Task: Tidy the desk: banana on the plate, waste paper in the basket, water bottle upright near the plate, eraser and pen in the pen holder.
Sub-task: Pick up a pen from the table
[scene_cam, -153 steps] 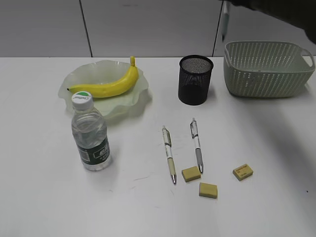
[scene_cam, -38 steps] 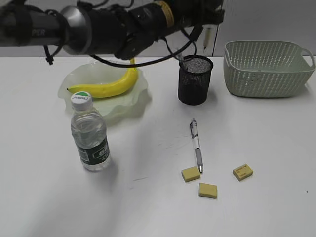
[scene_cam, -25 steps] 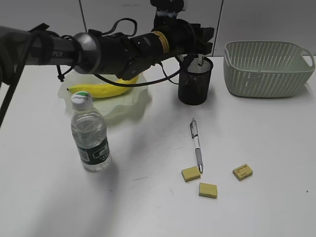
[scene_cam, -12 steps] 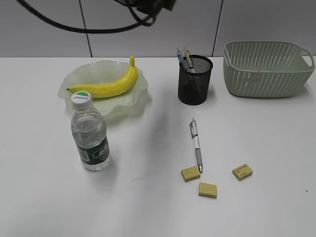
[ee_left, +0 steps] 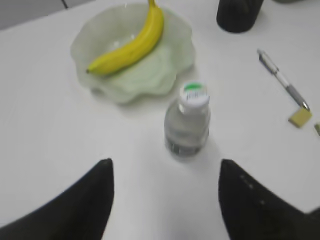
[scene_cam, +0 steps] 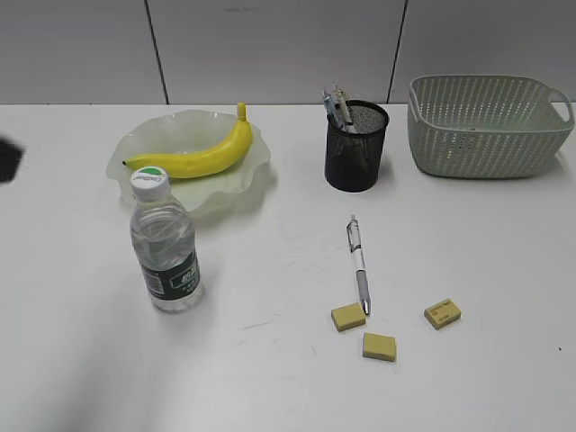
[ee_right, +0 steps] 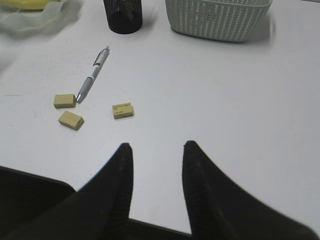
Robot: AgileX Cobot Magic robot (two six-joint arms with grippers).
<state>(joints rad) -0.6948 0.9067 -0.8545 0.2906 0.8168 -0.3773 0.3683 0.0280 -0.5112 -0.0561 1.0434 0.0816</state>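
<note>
Almost no text can be read. The water bottle point(scene_cam: 166, 246), left of centre in the exterior view, wears a dark green label point(scene_cam: 176, 281) with white print, too small to make out. Its white cap point(scene_cam: 150, 181) bears a green mark with no legible letters. One eraser point(scene_cam: 442, 312), at lower right, shows faint dark print on its top face; it cannot be read either.

A grey panelled wall point(scene_cam: 270, 45) with dark vertical seams point(scene_cam: 155, 49) fills the frame's upper strip.
</note>
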